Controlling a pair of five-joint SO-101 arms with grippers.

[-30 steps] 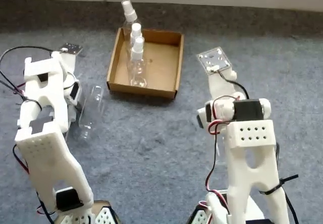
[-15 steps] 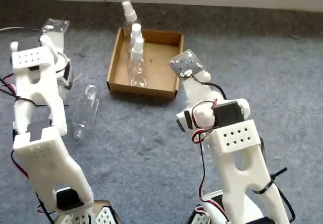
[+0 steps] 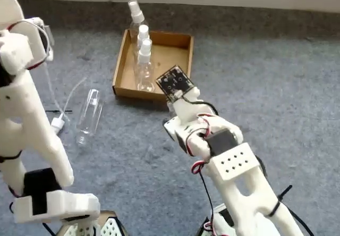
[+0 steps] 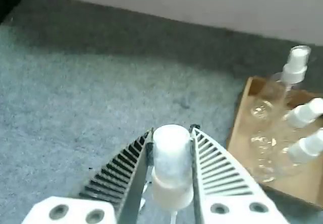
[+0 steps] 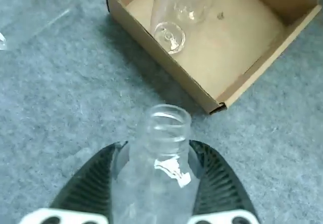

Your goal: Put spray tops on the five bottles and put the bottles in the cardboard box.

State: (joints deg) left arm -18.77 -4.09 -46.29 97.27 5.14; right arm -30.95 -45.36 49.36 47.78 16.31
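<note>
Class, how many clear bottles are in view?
5. Three capped bottles stand in a row at the cardboard box's left side; one open bottle lies on the carpet; the right gripper holds another.

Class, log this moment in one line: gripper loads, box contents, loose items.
left gripper: spray top | right gripper: open bottle | cardboard box: capped bottles | carpet: lying bottle

The grey, carpet-like tabletop [image 3: 276, 82] carries a shallow cardboard box [image 3: 151, 94] toward its far side. Near the box, on the left arm's side, a clear capless bottle [image 3: 88, 116] lies on its side. A loose white spray top [image 3: 57, 123] lies next to it.
</note>
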